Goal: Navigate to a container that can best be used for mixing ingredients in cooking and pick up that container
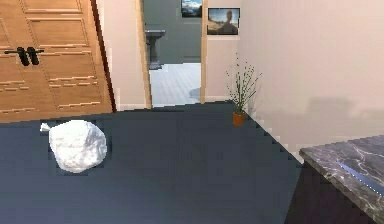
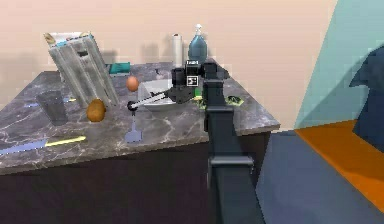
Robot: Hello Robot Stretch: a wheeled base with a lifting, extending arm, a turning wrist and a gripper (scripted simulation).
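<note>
Bench: one, with a dark marbled top [image 2: 40,125]; one corner of a similar top sits at the forward view's lower right [image 1: 350,165].
Bowl: one, pale and shallow [image 2: 152,100], resting near the middle of the bench.
Arm: one dark bar [image 2: 222,150], rising from the bottom edge to the bench.
Markers: two white squares [image 2: 192,72] at the arm's far end.
Jaws: just left of the markers, at the bowl. The bowl lies on the bench behind them, so I cannot tell whether they grasp it, or whether they are released or clenched.
Bottles: two, upright at the far edge, a white one [image 2: 177,48] and a dark blue one [image 2: 199,45] beside it.
Rack: one, grey and slatted [image 2: 85,65], at the far left of the bench.
Cup: one, dark [image 2: 52,105], left of the rack's foot.
Round lumps: two, an orange-brown one [image 2: 95,110] and a smaller reddish one [image 2: 132,83].
Spatula: one, grey [image 2: 135,125], just in front of the bowl.
Long tool: one, blue and yellow [image 2: 30,147], flat at the near left.
Green bit: one [image 2: 236,100], right of the arm.
Doors: two, wooden [image 1: 50,60], with dark handles.
Bag: one, white [image 1: 78,145], on the dark blue floor [image 1: 180,170].
Plant: one, potted [image 1: 240,95], by the wall.
Pictures: two, [image 1: 222,20] and [image 1: 190,8].
Sink: one [image 1: 155,40], beyond an open doorway.
</note>
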